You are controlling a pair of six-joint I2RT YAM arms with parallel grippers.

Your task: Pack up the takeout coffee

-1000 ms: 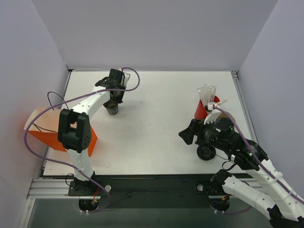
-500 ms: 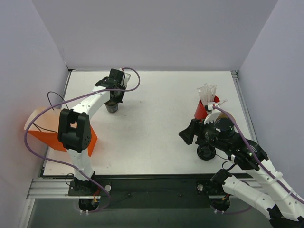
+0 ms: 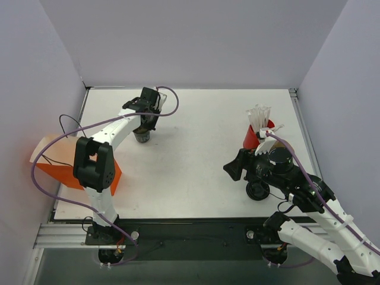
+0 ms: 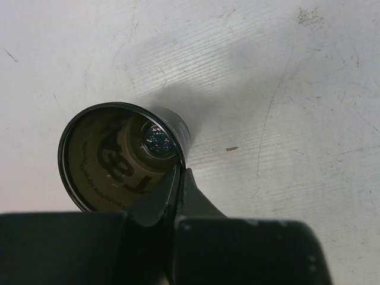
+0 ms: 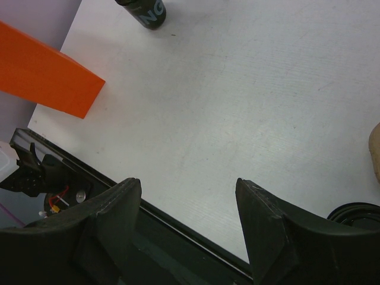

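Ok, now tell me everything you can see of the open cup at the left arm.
The lidless cup is small, dark and see-through, plastic by the look, with a thin glossy round rim and printed lettering showing through its wall. It tapers to a narrower base. It stands upright on the white table, toward the far left. The left gripper has its fingers shut on the rim, one inside and one outside. Nothing else touches it.
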